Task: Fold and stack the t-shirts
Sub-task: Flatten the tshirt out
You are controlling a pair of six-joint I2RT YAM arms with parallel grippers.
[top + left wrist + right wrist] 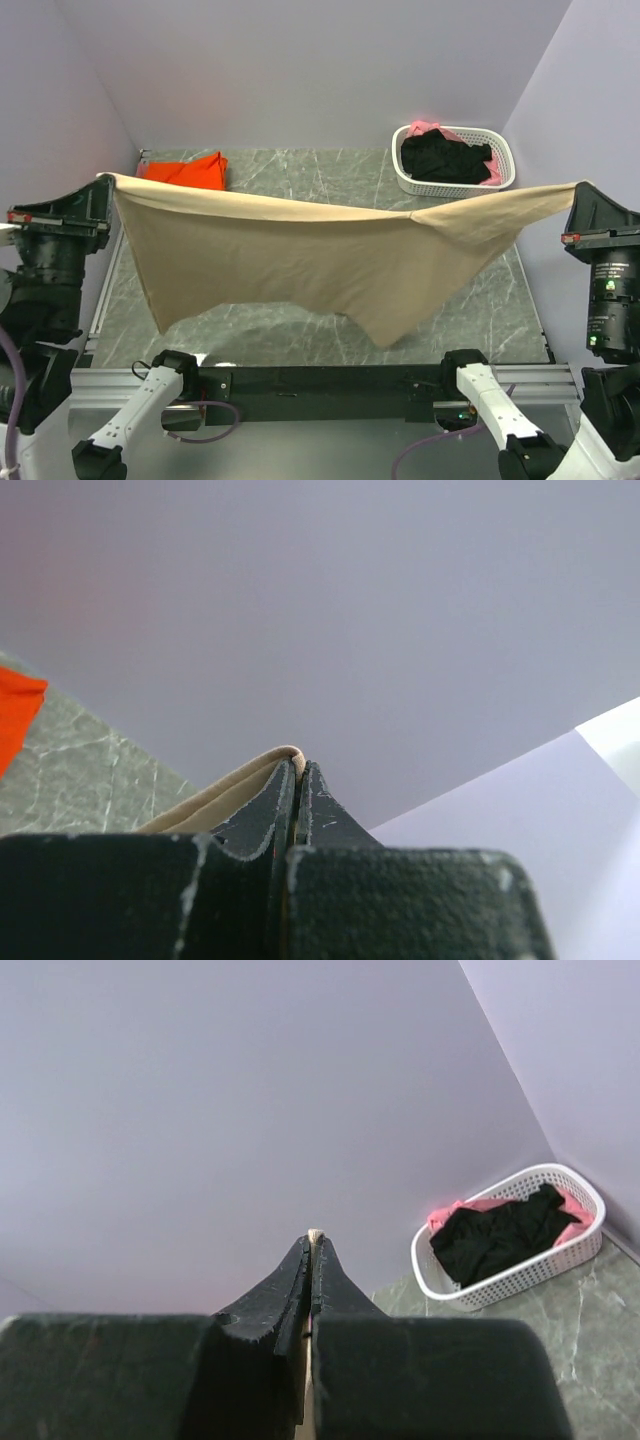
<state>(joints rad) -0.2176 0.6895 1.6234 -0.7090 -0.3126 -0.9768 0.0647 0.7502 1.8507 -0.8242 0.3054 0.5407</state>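
Clamped tight, my left pincer [298, 768] and right pincer [313, 1238] each grip a top edge of the tan t-shirt [300, 250], spread wide above the desk [260, 328], its hem seemingly clear. Only the overhead view shows that spread; the orange t-shirt [190, 170] lies far-left.

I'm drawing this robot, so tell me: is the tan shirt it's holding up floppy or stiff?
Probably floppy: the tan shirt sags in the middle between the left gripper and right gripper. It looks light too: two pinched edges seem enough to hold it up. Let go, it would likely crumple onto the table.
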